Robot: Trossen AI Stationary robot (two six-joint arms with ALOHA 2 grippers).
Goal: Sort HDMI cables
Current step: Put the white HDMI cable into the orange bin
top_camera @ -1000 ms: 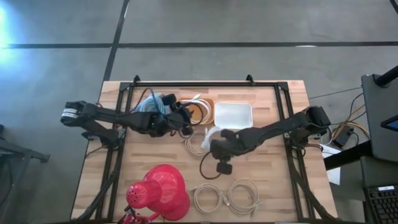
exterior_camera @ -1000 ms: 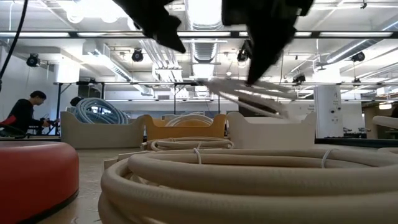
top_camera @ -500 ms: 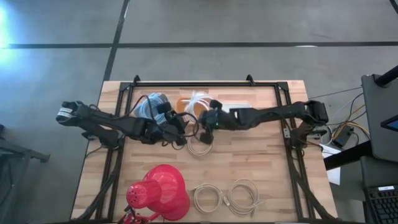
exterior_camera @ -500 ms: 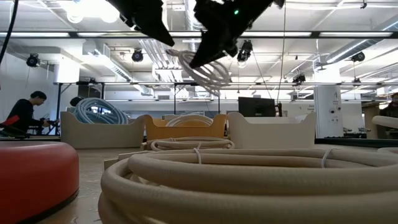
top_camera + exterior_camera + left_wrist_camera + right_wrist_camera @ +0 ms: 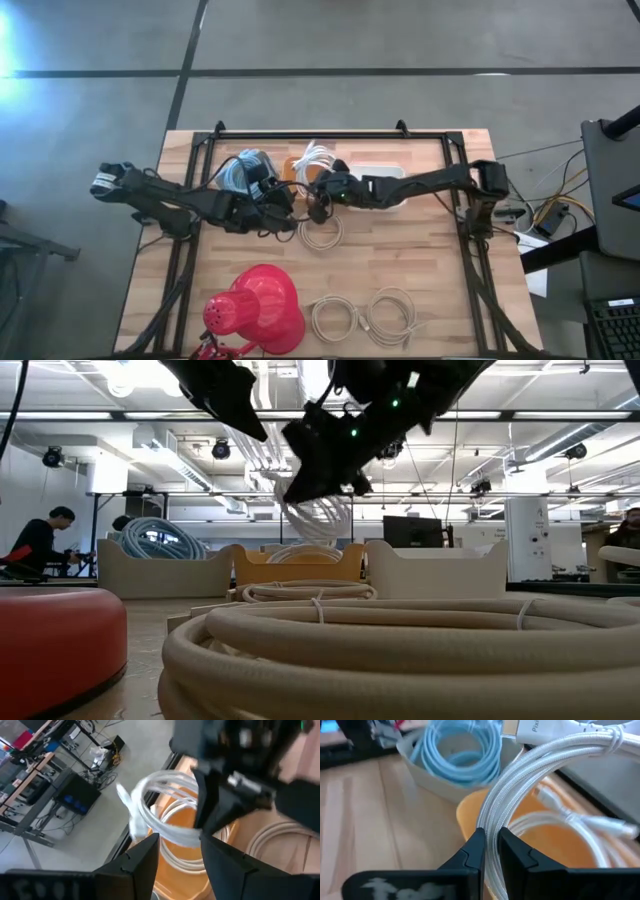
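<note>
Since the earlier frame, the white braided coil point(image 5: 313, 157) has been carried by the right gripper point(image 5: 322, 186) to above the orange tray point(image 5: 297, 172). Left gripper point(image 5: 283, 200), fingers spread, is held just beside that tray. Light blue cables point(image 5: 462, 751) are shown in the neighbouring bin by the right wrist view; right fingers point(image 5: 472, 851) are pinched on the coil.

A white braided HDMI coil point(image 5: 540, 765) hangs in the air at upper centre of the high view. Below it another white coil point(image 5: 570, 827) lies in orange. To its left lies a light-blue coil point(image 5: 240, 168). One beige coil point(image 5: 321, 234) lies mid-frame, two more point(image 5: 338, 318) point(image 5: 391, 311) at lower centre.
</note>
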